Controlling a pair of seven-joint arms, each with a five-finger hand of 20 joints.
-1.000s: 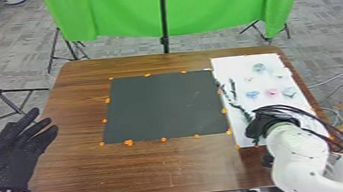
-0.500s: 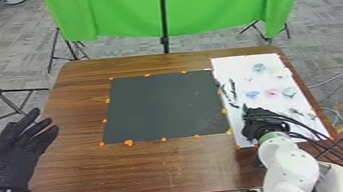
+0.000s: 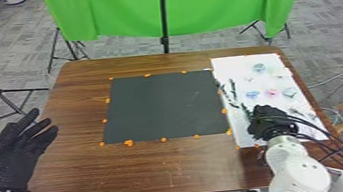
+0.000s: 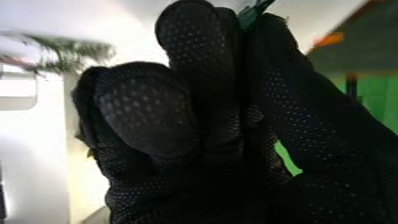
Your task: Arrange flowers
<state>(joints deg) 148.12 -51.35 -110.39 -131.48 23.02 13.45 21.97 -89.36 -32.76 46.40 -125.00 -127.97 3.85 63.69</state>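
Black dotted-fabric R hand (image 3: 269, 120), fingers pinching green stem (image 4: 260, 7); L hand (image 3: 12, 157), fingers spread.

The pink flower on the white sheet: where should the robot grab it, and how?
I would come straight down from above and pinch the rounded sides of the pink flower, at its near and far edges. It sits low on the white sheet, with a blue flower on its left and a pale green one close on its right.
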